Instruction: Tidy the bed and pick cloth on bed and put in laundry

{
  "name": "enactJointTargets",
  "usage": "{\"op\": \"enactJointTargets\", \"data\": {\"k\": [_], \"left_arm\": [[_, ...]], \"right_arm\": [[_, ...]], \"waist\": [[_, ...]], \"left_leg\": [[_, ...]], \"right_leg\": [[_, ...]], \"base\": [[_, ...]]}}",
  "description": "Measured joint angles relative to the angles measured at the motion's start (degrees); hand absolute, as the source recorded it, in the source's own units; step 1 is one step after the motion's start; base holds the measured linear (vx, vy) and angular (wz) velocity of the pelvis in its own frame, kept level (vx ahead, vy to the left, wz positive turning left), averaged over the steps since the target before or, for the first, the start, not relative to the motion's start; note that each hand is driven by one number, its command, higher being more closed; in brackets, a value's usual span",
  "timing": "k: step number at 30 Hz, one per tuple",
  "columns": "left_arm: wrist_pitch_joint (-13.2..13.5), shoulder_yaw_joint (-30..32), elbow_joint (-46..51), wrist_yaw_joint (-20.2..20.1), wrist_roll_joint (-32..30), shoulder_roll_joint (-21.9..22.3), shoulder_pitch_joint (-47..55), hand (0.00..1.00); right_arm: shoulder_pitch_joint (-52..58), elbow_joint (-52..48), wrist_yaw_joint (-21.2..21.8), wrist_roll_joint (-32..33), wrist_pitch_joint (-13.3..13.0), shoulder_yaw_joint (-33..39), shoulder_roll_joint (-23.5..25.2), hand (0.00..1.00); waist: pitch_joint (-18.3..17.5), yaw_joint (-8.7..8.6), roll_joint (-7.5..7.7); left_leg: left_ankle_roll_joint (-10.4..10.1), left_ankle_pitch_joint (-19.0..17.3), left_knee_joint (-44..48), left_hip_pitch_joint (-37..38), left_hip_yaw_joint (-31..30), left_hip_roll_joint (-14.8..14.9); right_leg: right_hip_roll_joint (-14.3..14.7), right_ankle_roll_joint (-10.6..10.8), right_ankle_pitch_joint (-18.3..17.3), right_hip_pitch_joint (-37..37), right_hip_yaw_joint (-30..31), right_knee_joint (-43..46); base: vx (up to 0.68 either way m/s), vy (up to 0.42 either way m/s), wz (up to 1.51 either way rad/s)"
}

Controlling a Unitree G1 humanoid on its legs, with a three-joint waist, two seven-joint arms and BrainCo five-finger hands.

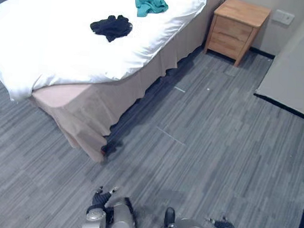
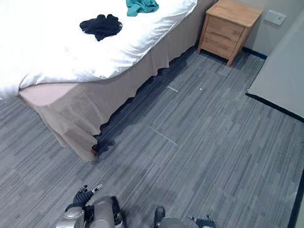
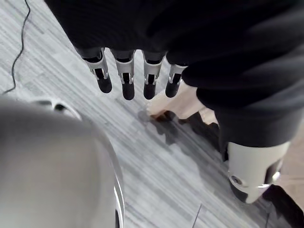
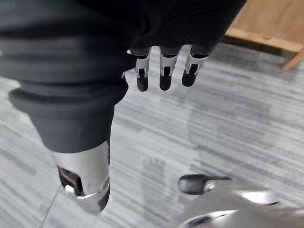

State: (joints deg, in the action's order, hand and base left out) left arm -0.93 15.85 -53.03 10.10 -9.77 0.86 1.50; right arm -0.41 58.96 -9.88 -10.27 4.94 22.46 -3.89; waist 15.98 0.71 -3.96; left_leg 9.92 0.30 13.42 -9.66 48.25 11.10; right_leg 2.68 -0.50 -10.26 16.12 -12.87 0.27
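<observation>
Two robot hands here, both hanging low over the floor and holding nothing. The left robot hand has its fingers straight and relaxed, pointing down at the grey plank floor. The right robot hand is the same deal: fingers loose, nothing between them and the thumb. Both are well apart from the beige-sided bed, which sits ahead and off to the left under a white duvet. On the duvet lies a crumpled black cloth. A teal cloth is further up toward the head end, near the black one but not touching it. A wooden nightstand stands just beside the head end of the bed.
</observation>
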Motion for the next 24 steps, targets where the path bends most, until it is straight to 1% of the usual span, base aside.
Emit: {"op": "enactJointTargets", "data": {"k": [1,2,3,4,5,6,7,8,9,10,11,12,13,14,15,16,17,18,20,21,22,24], "left_arm": [[-0.09,0.05,-0.65,-0.11,0.0,-0.12,-0.3,0.0],[-0.24,-0.24,-0.95,-0.08,-0.13,-0.86,-0.34,0.0],[-0.26,-0.58,-1.12,-0.07,-0.16,-0.8,-0.33,0.0],[-0.55,-1.17,-1.72,-0.08,-0.4,-1.11,-0.36,0.0],[-1.13,-3.06,-2.62,-0.09,-0.43,-1.71,-0.49,0.0],[-1.14,-3.79,-3.23,-0.08,-0.42,-2.14,-0.52,0.0],[-1.26,-4.4,-4.1,-0.06,-0.4,-2.59,-0.53,0.0],[-1.47,-4.8,-4.44,-0.06,-0.63,-3.17,-0.59,0.0],[-1.74,-4.88,-4.69,-0.06,-0.9,-3.46,-0.54,0.0],[-1.96,-4.96,-4.95,-0.04,-1.11,-3.7,-0.45,0.0],[-2.22,-5.06,-4.97,-0.06,-1.11,-4.1,-0.27,0.0],[-2.26,-5.06,-4.97,-0.08,-1.12,-4.49,-0.27,0.0],[-2.24,-4.9,-4.89,-0.1,-1.11,-5.92,-0.19,0.0],[-2.26,-3.36,-5.48,-0.01,-1.16,-7.06,-0.55,0.0],[-2.43,-1.93,-5.9,-0.1,-1.23,-5.87,0.04,0.0],[-2.5,-1.31,-6.09,-0.1,-1.29,-4.61,0.56,0.0],[-2.47,0.29,-6.06,-0.09,-1.97,-3.04,1.28,0.0],[-2.48,1.37,-6.07,-0.09,-2.26,-2.01,1.31,0.0],[-2.38,2.58,-6.02,-0.09,-2.24,-1.45,1.31,0.0],[-2.26,2.69,-5.8,-0.07,-2.08,-1.36,1.22,0.0],[-2.3,2.75,-5.5,-0.05,-2.05,-1.28,1.13,0.0],[-2.63,2.46,-1.82,0.13,-0.7,-1.06,1.07,0.0]], "right_arm": [[0.32,0.33,0.02,-0.41,0.03,-0.11,0.36,0.0],[0.53,0.73,0.12,-1.81,0.16,-0.94,0.66,0.0],[0.9,1.07,0.15,-2.22,0.16,-0.95,0.62,0.0],[0.89,1.0,0.12,-2.84,0.1,-0.95,0.26,0.0],[0.84,1.01,0.12,-2.84,0.17,-1.12,0.6,0.0],[1.02,1.02,0.15,-2.82,0.21,-1.29,0.76,0.0],[1.02,0.73,0.13,-2.8,0.18,-1.68,0.6,0.0],[0.87,0.36,0.1,-2.74,0.06,-1.85,0.34,0.0],[0.86,0.18,0.11,-2.71,-0.05,-2.15,0.27,0.0],[0.81,0.08,0.12,-2.58,-0.07,-2.28,0.25,0.0],[0.78,0.1,0.11,-2.54,-0.05,-2.26,0.48,0.0],[0.81,0.22,0.11,-2.43,0.0,-2.2,0.79,0.0],[0.92,0.85,0.09,-1.59,0.16,-2.05,2.05,0.0],[0.54,1.72,0.27,-1.31,0.21,-1.93,2.9,0.0],[0.71,1.45,0.17,-1.05,-0.03,-1.49,1.92,0.0],[1.17,1.48,0.13,-0.88,0.0,-0.97,1.42,0.0],[1.44,1.48,0.12,-0.67,0.18,0.34,0.76,0.0],[2.05,1.45,0.08,-0.32,0.21,1.68,0.56,0.0],[2.73,1.5,0.09,0.13,0.28,2.44,0.61,0.0],[3.62,1.45,0.07,0.65,0.25,2.52,0.8,0.0],[3.85,1.44,0.06,0.68,0.25,2.55,0.85,0.0],[5.12,1.17,0.05,0.71,0.2,2.43,1.21,0.0]], "waist": [[-0.36,-0.26,0.58],[-1.62,-0.44,2.74],[-1.81,-0.37,3.06],[-1.69,-1.1,3.43],[-1.54,-2.11,4.03],[-1.5,-2.7,4.03],[-1.37,-3.15,3.79],[-0.87,-3.03,3.27],[-0.79,-3.08,3.26],[-0.64,-3.07,2.71],[-1.05,-3.09,3.35],[-1.4,-3.04,4.32],[-1.8,-2.36,7.21],[-1.61,-1.36,8.99],[-2.69,-1.25,6.52],[-3.52,-1.39,5.38],[-3.96,-1.47,2.87],[-4.55,-1.66,1.58],[-4.7,-1.57,1.37],[-4.95,-1.54,1.46],[-5.37,-1.45,0.97],[-5.83,-1.39,1.84]], "left_leg": [[1.55,-2.19,-1.35,1.37,-0.21,-2.08],[1.26,-2.52,-3.31,2.05,-3.53,-5.37],[0.73,-2.56,-5.22,2.99,-5.43,-6.5],[-0.41,-2.55,-8.26,5.5,-10.03,-8.84],[-1.2,-3.22,-8.71,7.56,-14.63,-10.32],[-1.61,-3.61,-8.7,8.73,-16.38,-10.64],[-2.48,-4.15,-9.02,11.51,-20.37,-11.1],[-3.24,-4.59,-9.46,14.44,-23.48,-10.88],[-4.08,-4.94,-9.36,15.94,-26.03,-10.33],[-5.52,-5.3,-9.46,16.93,-28.44,-9.7],[-7.6,-6.04,-9.69,17.65,-31.12,-9.18],[-8.6,-6.47,-9.88,17.96,-31.93,-9.28],[-10.55,-6.75,-10.89,19.03,-33.79,-10.91],[-12.45,-7.38,-11.74,20.71,-34.96,-10.9],[-13.57,-7.28,-11.89,20.85,-34.42,-8.43],[-14.1,-7.52,-12.17,20.93,-33.95,-7.09],[-15.31,-7.93,-12.62,21.61,-33.79,-4.5],[-16.15,-7.55,-12.57,21.73,-33.93,-2.85],[-17.2,-6.83,-12.49,22.41,-33.77,-1.56],[-17.38,-6.69,-12.54,22.57,-33.71,-0.78],[-17.44,-6.65,-12.57,22.54,-33.67,-0.51],[-17.51,-6.62,-12.82,22.17,-33.64,-0.15]], "right_leg": [[-0.38,1.3,-1.22,1.2,-1.15,1.04],[-3.19,4.14,-3.1,-0.88,-3.85,8.5],[-3.97,5.57,-3.93,-3.3,-4.84,15.65],[-6.99,8.5,-2.5,-9.85,-5.47,33.42],[-9.01,8.99,-2.68,-15.17,-2.83,46.8],[-9.69,9.02,-3.63,-16.94,-2.26,50.07],[-11.61,7.85,-5.25,-19.7,-2.14,51.39],[-12.51,6.58,-6.86,-21.82,-0.5,48.2],[-12.18,6.39,-6.96,-22.83,2.12,43.08],[-11.28,6.76,-6.67,-23.81,5.77,36.48],[-10.44,8.41,-4.37,-24.51,11.44,26.11],[-10.59,8.7,-1.74,-24.65,13.76,20.46],[-11.47,8.71,9.72,-25.19,17.61,12.0],[-11.52,7.71,12.02,-26.3,18.26,14.4],[-9.6,7.31,11.84,-25.86,17.49,14.15],[-8.58,6.81,11.55,-24.79,16.91,12.12],[-6.29,5.35,12.6,-22.19,15.48,8.05],[-4.93,4.45,13.22,-20.39,14.33,5.5],[-3.81,3.7,13.49,-18.14,13.35,3.37],[-3.14,3.08,13.65,-17.04,12.54,2.06],[-2.9,2.84,13.81,-16.75,12.43,1.49],[-2.67,2.39,14.41,-16.08,11.76,-0.33]], "base": [[0.79,0.223,1.19],[0.5,0.155,1.15],[0.58,0.217,1.59],[0.56,0.167,1.8],[0.55,0.126,2.01],[0.57,0.005,2.07],[0.56,-0.082,1.83],[0.65,-0.178,1.85],[0.52,-0.214,1.63],[0.47,-0.288,1.74],[0.44,-0.351,1.6],[0.43,-0.376,1.6],[0.49,-0.554,1.07],[0.37,-0.477,0.75],[0.34,-0.441,0.27],[0.24,-0.224,0.06],[0.3,-0.238,0.16],[0.28,-0.228,0.15],[0.18,-0.197,0.24],[0.11,-0.139,0.22],[0.04,-0.068,0.2],[0.01,-0.041,0.13]]}}
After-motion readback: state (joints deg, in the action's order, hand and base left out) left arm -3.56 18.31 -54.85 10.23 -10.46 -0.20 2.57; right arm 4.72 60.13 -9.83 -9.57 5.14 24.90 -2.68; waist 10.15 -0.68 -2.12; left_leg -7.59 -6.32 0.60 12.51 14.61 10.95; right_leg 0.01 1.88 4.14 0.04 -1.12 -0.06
